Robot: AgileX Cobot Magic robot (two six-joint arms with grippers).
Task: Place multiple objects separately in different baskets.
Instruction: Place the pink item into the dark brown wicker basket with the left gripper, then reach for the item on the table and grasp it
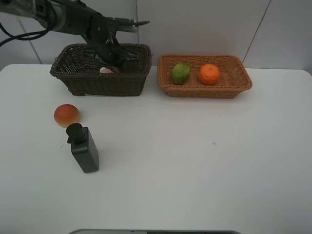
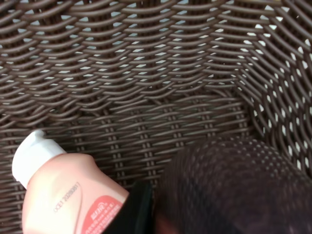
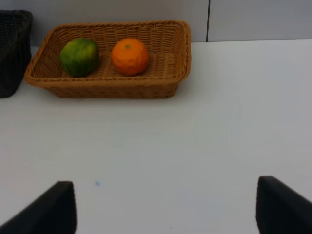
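Observation:
My left gripper (image 1: 116,61) reaches down into the dark brown basket (image 1: 97,84). In the left wrist view one black finger (image 2: 135,209) presses against the blurred translucent mauve cup (image 2: 229,190), and the gripper is shut on it. The pink lotion bottle (image 2: 63,195) with a white cap lies on the basket floor beside it, and a bit of it shows in the exterior high view (image 1: 106,70). The orange-tan basket (image 1: 204,92) holds the green fruit (image 1: 180,73) and the tangerine (image 1: 209,74). The orange-red bun (image 1: 66,115) and the dark grey pump dispenser (image 1: 84,148) stand on the table at the left. My right gripper (image 3: 165,209) is open over bare table.
The white table (image 1: 195,161) stretches wide in front of both baskets. A wall rises right behind the baskets. In the right wrist view the tan basket (image 3: 107,87) lies ahead, and a corner of the dark basket (image 3: 12,53) sits beside it.

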